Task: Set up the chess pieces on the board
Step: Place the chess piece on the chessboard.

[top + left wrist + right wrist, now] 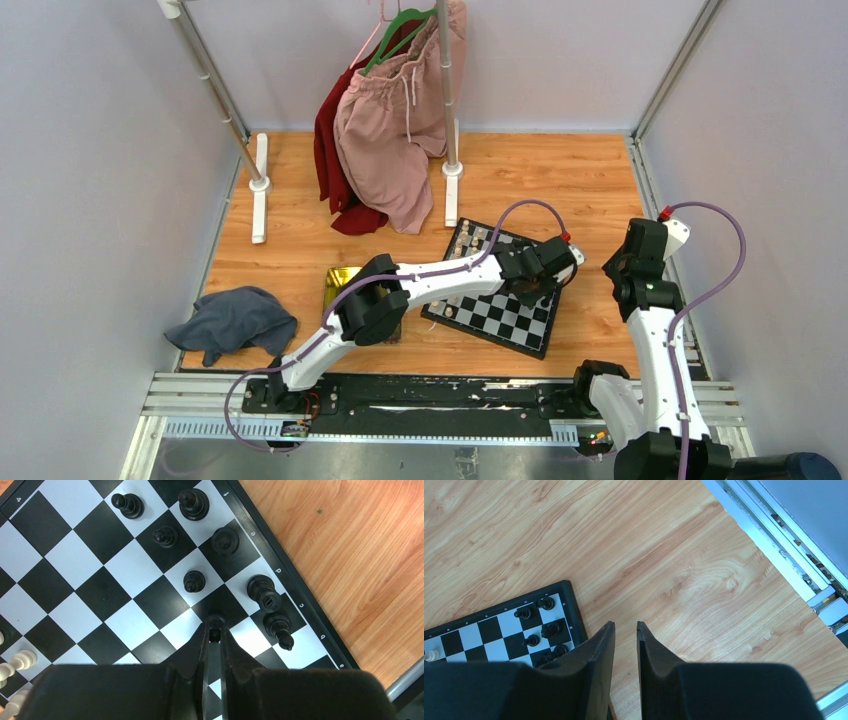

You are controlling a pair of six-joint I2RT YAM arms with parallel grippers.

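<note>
— Over a dark square near the lettered edge of the board point(132, 569), a black pawn point(215, 621) is pinched in the left gripper point(214, 632), jaws nearly together on it. I'd go straight down, centre it, then release gently (it's crowded around there).

— Agreed. Its base is hidden inside the grip, so whether it's touching, I can't tell. The right gripper point(625, 625) hangs over bare table point(684, 555), jaws narrowly parted and empty. Two edge pieces point(263, 591) look tilted. The white pieces point(17, 661) are cut off at the left.

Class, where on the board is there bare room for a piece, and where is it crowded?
Bare: the middle squares of the board, between black pieces and white pieces. Crowded: the two rows by the lettered border, near the left gripper.
</note>
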